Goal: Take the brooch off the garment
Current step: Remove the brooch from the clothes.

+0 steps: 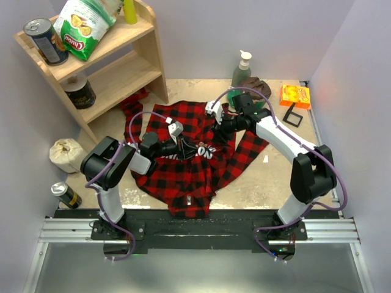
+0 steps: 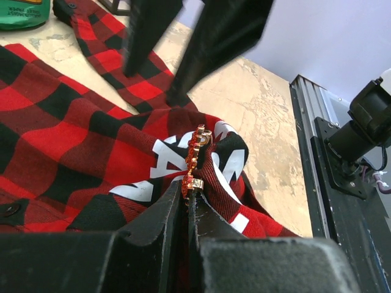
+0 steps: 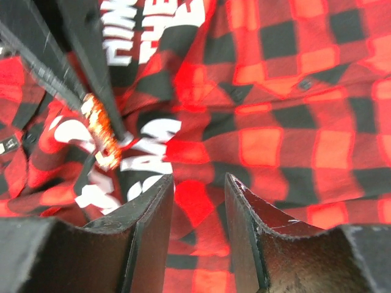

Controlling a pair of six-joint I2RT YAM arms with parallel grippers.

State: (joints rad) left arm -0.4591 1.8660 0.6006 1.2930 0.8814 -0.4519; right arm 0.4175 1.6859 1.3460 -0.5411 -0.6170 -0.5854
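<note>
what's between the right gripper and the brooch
Nothing visible. The brooch stands exposed on a plaid shirt fold pinched by the left gripper; the open right gripper faces it directly.

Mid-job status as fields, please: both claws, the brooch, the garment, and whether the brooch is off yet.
left claw: shut, pinching a raised fold of the garment just under the brooch
brooch: on the ridge of that fold, at the black patch with white letters
right claw: open, holding nothing, over the plaid close to the brooch, not touching it
garment: spread on the table, bunched up only at the pinch
brooch off: not yet
</note>
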